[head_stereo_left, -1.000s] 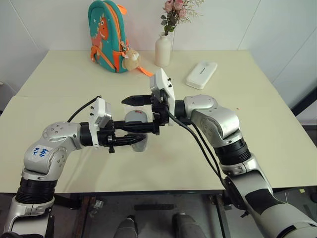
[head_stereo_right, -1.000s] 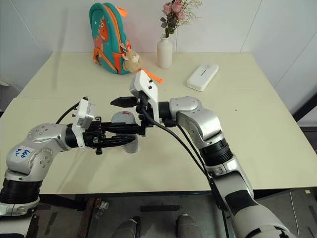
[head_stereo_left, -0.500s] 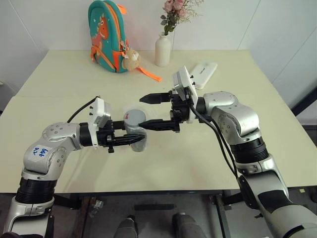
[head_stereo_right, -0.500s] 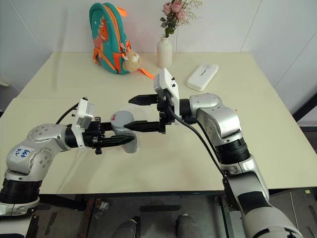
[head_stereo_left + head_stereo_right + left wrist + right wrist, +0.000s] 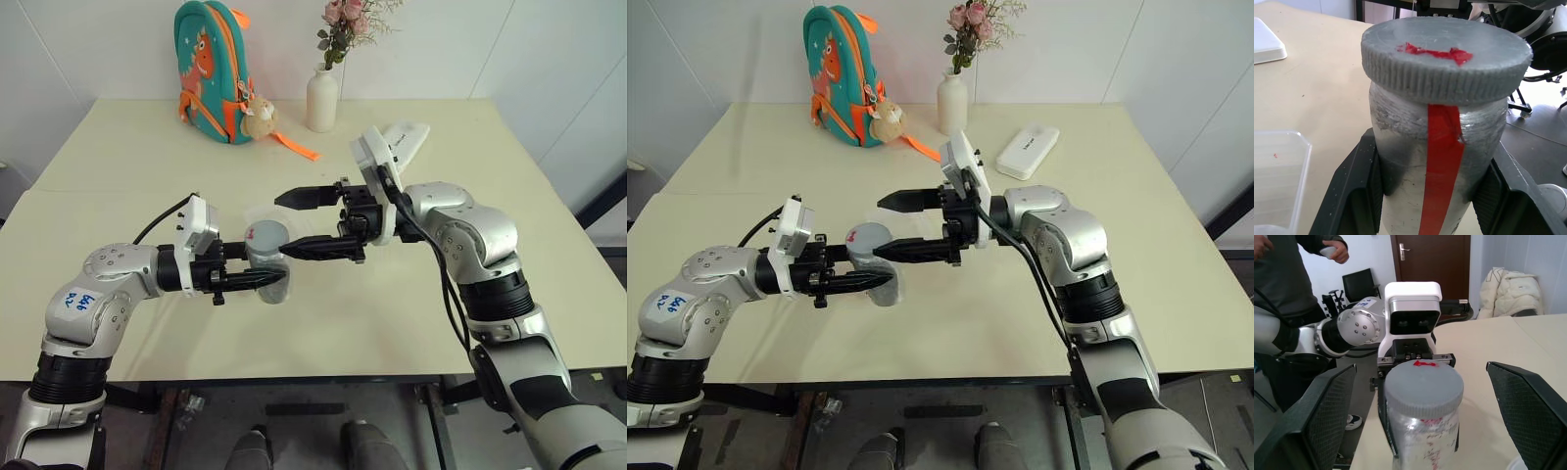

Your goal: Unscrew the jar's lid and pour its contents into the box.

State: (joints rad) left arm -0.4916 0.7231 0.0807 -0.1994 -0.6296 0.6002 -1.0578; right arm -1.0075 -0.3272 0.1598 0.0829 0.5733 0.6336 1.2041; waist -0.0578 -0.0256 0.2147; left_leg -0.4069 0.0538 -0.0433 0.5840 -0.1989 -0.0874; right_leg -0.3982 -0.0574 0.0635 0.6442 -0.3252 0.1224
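Left gripper [image 5: 266,281] pinches the jar [image 5: 1437,161] by its body, one black finger on each side, holding it upright well above the table [image 5: 127,166]. Lid [image 5: 1446,58] on, red mark across its top, red strip running down the jar's side. Contents not discernible through the cloudy wall.

Right gripper [image 5: 302,223] spread wide, pointing toward the left arm, fingers level with the lid but apart from it; nothing between them.

Box [image 5: 1276,178]: clear shallow tray on the table just beside the jar, looks empty save a tiny red speck.

Step in hand, as I judge it: unscrewing, with the right gripper between grips on the lid. The next move calls for closing squarely on the ribbed rim and twisting while the left keeps the jar from turning. Pouring is not yet possible.

Further out: backpack [image 5: 209,69], vase [image 5: 322,98], white case [image 5: 1027,150] at the far edge. A person [image 5: 1288,269] stands behind.
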